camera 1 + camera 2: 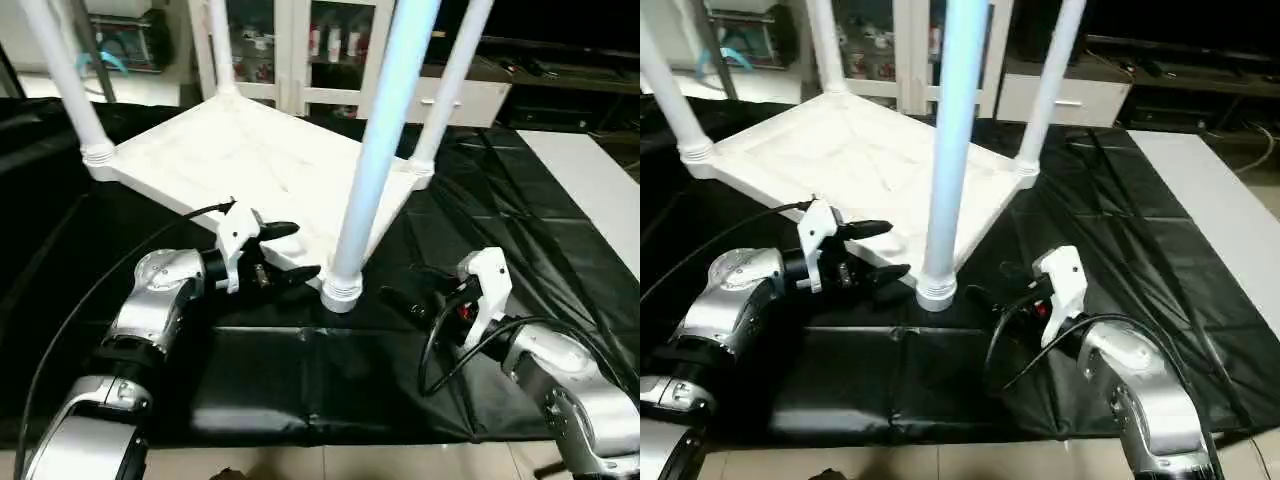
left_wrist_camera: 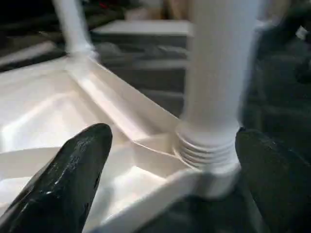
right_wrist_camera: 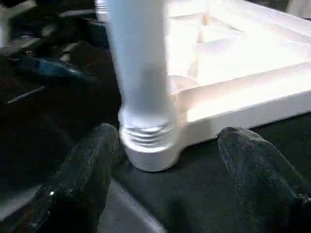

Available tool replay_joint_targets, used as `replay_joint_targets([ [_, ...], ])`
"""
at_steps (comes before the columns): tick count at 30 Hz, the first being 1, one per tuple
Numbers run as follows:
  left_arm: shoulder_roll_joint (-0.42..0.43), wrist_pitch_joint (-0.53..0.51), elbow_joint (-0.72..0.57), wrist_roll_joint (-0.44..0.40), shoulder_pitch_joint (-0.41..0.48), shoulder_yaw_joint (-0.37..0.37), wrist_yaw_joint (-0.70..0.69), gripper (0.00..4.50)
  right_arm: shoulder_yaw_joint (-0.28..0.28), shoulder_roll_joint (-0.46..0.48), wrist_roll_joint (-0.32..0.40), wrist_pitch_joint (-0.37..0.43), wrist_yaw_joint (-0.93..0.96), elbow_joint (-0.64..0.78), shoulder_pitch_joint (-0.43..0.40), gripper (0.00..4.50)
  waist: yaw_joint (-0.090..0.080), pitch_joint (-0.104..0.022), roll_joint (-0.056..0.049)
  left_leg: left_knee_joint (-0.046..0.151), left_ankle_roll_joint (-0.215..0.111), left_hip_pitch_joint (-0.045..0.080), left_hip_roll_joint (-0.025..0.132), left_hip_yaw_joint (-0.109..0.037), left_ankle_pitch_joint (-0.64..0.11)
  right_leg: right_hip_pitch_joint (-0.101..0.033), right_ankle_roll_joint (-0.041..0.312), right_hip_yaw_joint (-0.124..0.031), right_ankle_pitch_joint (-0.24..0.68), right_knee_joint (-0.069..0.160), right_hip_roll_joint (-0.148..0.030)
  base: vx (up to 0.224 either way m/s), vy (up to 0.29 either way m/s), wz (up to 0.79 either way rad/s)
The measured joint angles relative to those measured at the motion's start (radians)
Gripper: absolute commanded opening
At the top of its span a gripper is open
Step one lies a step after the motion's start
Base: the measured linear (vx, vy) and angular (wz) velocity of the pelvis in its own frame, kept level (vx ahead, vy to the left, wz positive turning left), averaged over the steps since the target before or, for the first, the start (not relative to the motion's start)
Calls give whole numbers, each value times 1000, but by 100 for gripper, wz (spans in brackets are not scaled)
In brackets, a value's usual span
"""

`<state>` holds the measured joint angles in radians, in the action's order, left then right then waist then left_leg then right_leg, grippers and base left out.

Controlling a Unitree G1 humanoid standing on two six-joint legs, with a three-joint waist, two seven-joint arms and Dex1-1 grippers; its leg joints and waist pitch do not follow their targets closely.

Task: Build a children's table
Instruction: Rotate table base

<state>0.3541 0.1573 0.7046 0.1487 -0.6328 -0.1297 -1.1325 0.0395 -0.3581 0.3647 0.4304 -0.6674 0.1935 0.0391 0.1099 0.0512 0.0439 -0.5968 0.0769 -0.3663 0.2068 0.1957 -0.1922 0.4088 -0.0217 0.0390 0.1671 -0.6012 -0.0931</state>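
The large white plastic square table top (image 1: 240, 160) lies upside down on the black-covered work table (image 1: 300, 380), in the upper middle of the frame. All four long white tapered tube legs stand in its corner sockets. The nearest leg (image 1: 375, 160) rises in the centre. My left gripper (image 1: 292, 252) is at centre left, fingers spread apart and holding nothing, just beside this leg's base. My right gripper (image 1: 992, 298) is at lower right, also spread and empty, near the same corner.
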Motion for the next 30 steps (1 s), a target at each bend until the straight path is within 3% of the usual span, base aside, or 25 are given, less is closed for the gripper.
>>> replay_joint_targets([
  [3,1,9,22,-25,-25,-25,-19,449,11,-5,1,3,-14,7,-11,357,2,0,-5,0,0,1,0,0,0,0,0,0,0,0,0,0,0,0],
  [8,17,121,171,-149,-128,-107,-22,449,47,-62,25,41,-76,86,-14,357,3,1,-8,0,0,2,0,-1,0,-1,1,0,-1,-2,0,0,0,0],
  [14,-4,222,272,-267,-181,-180,68,449,44,-66,22,43,-70,76,-4,357,3,1,-8,0,1,2,0,-1,0,-1,1,0,-1,-2,0,0,0,0],
  [23,6,269,435,-467,-302,-320,152,449,26,-71,33,63,-59,77,9,357,3,1,-8,0,1,2,0,-1,0,-1,1,0,-1,-1,0,0,0,0],
  [24,10,276,456,-493,-319,-336,174,422,26,-75,34,64,-61,77,9,357,3,1,-8,0,1,2,0,-1,0,-1,1,0,-1,-2,0,0,0,0],
  [30,9,296,515,-548,-367,-373,198,371,26,-88,34,67,-67,77,10,357,3,1,-8,0,1,2,0,-1,0,-1,1,0,-1,-2,0,0,0,0],
])
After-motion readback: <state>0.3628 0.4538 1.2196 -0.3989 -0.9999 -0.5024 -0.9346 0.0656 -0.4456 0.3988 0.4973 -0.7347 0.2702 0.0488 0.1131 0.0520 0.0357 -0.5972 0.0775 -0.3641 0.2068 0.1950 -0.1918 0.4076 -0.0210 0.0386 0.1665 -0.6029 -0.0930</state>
